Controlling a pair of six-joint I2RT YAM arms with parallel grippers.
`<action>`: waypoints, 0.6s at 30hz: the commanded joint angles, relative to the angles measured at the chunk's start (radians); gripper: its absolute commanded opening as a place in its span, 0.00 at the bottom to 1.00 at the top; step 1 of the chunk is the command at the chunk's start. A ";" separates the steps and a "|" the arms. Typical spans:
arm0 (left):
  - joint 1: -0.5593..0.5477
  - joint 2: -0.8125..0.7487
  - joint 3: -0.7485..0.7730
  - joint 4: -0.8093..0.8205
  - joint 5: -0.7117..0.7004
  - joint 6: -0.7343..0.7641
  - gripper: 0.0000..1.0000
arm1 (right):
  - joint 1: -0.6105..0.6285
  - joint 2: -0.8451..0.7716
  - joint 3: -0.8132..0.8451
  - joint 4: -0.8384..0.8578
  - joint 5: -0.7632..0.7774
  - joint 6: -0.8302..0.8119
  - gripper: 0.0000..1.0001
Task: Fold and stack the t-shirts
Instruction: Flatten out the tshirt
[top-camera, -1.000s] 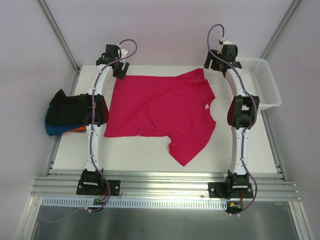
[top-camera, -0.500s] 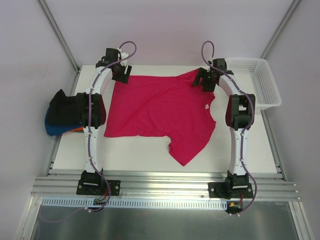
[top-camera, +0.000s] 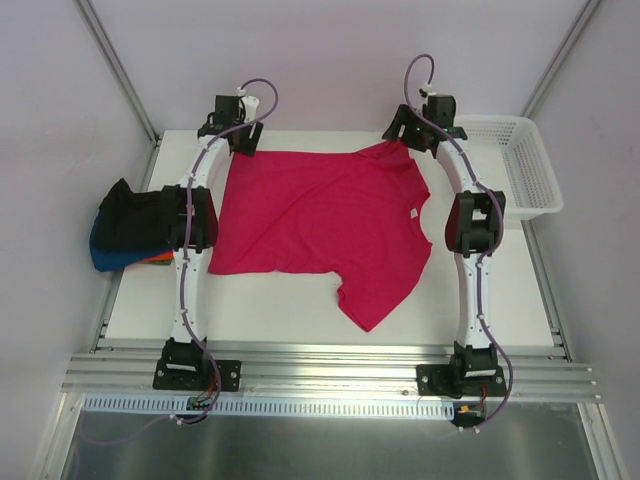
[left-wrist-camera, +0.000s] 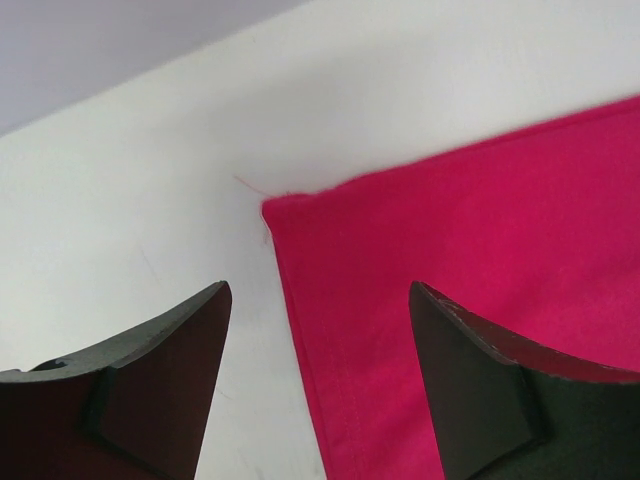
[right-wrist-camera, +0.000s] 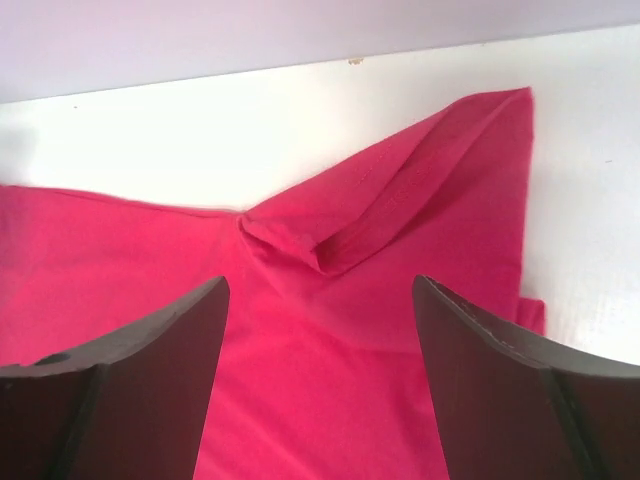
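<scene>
A crimson-pink soft cloth t-shirt lies flat and unfolded on the white surface. The left gripper and right gripper are held open over its far corners. Black, blue and orange shirts are already stacked at the left. Nothing is seen in the white plastic mesh basket.

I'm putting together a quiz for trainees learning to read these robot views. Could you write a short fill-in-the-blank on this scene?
1. The left gripper and the right gripper are both ____, holding nothing.
2. The basket stands at the far ____ corner of the table.
3. In the pile of shirts at the left edge, the top one is ____.
Missing words: open; right; black.
</scene>
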 joint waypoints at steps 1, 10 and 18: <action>-0.024 -0.132 -0.083 0.034 -0.059 -0.005 0.73 | 0.034 0.058 0.027 0.039 0.018 0.058 0.78; -0.059 -0.354 -0.257 0.028 -0.055 -0.040 0.73 | 0.050 0.146 0.093 0.128 0.073 0.114 0.78; -0.105 -0.401 -0.291 0.010 -0.065 -0.060 0.74 | 0.048 0.140 0.084 0.148 0.115 0.128 0.78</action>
